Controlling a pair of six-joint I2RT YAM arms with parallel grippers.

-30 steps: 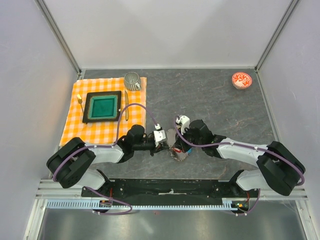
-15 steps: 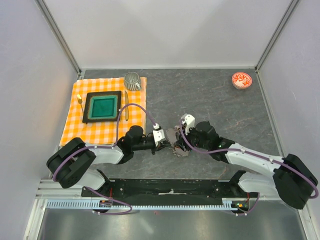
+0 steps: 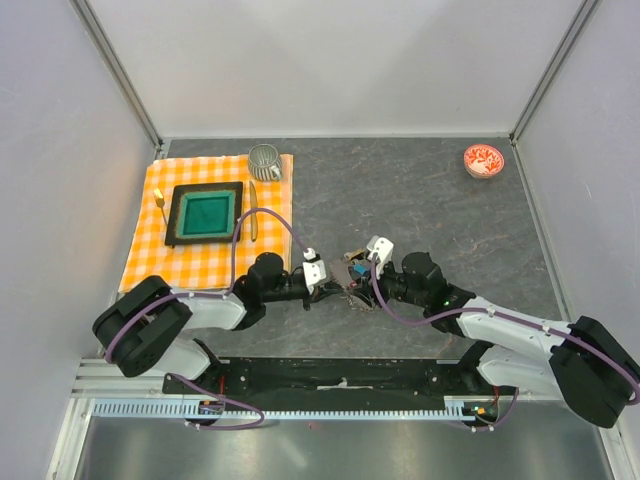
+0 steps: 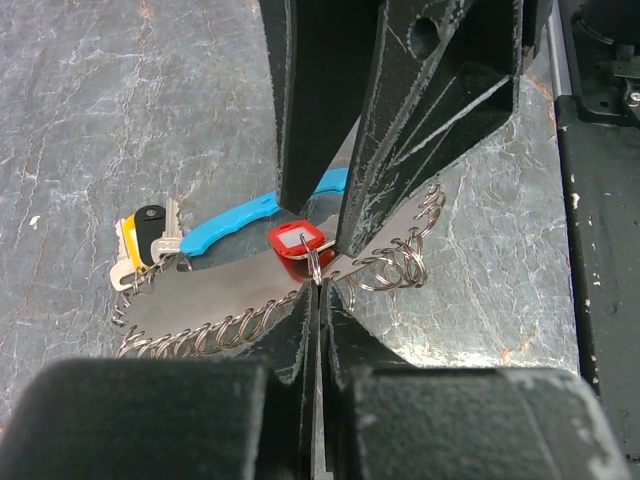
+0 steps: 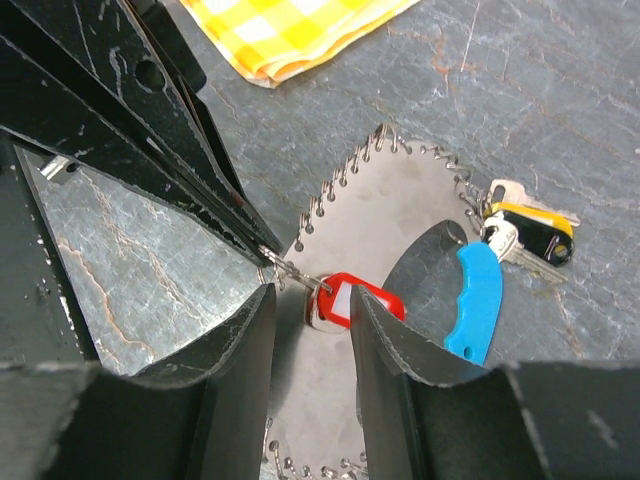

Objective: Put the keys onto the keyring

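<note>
Meeting at the near middle of the grey table [image 3: 430,200], both grippers sit at the keyring [image 4: 215,332].
Yellow checked cloth [image 3: 150,250] lies at the left with a green tray [image 3: 205,213] and a mug [image 3: 265,160] on it, well apart from the grippers. Left gripper [image 4: 316,290] has its fingers pinched together on the small wire ring of the red tag [image 4: 295,243]. Right gripper [image 5: 312,295] has its fingers a narrow gap apart, straddling the red tag from above; can't tell if they touch it. Keyring is held up by the left gripper over a grey plate edged with wire coils, with a curved blue tag [image 4: 232,225] just beside the red tag. Yellow and black keys [image 4: 145,232] are bunched at the blue tag's far end, touching it.
</note>
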